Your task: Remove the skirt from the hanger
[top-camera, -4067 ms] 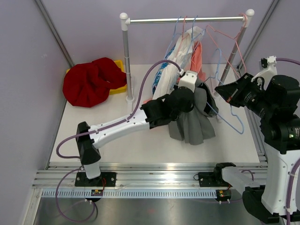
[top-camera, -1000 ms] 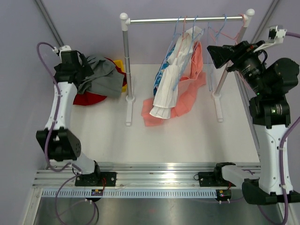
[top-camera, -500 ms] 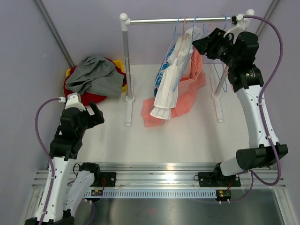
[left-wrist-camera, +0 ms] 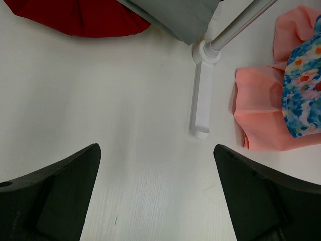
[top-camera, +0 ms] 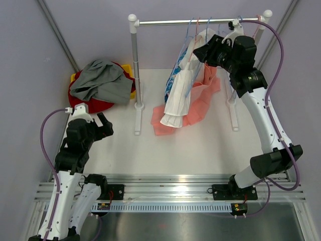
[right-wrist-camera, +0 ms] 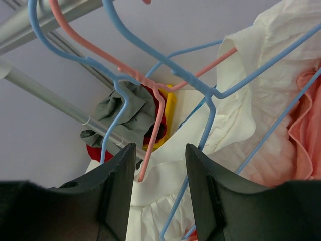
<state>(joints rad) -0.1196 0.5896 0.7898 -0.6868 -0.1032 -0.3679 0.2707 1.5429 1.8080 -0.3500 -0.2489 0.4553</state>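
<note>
A cream skirt (top-camera: 176, 98) hangs from the rail (top-camera: 160, 22) on hangers, between a blue floral skirt (top-camera: 170, 83) and a pink skirt (top-camera: 198, 108) that trails onto the table. My right gripper (top-camera: 199, 50) is up at the hanger necks. In the right wrist view its jaws (right-wrist-camera: 160, 150) stand partly closed and still apart. A pink hanger wire (right-wrist-camera: 155, 115) and the top edge of the cream skirt (right-wrist-camera: 241, 115) lie between them, and a blue hanger wire (right-wrist-camera: 208, 115) runs by the right finger. My left gripper (top-camera: 106, 125) (left-wrist-camera: 156, 148) hovers wide open and empty over the bare table.
A grey skirt (top-camera: 100, 83) lies on a red cloth (top-camera: 80, 103) over a yellow bin (top-camera: 133, 88) at the back left. The rack's left foot (left-wrist-camera: 200, 95) and post stand in mid-table, its right post (top-camera: 233, 100) below my right arm. Purple walls close in on both sides.
My right gripper has moved left along the rail into the hangers and its jaws have widened. My left arm has drawn back from the grey skirt pile and now holds still.
</note>
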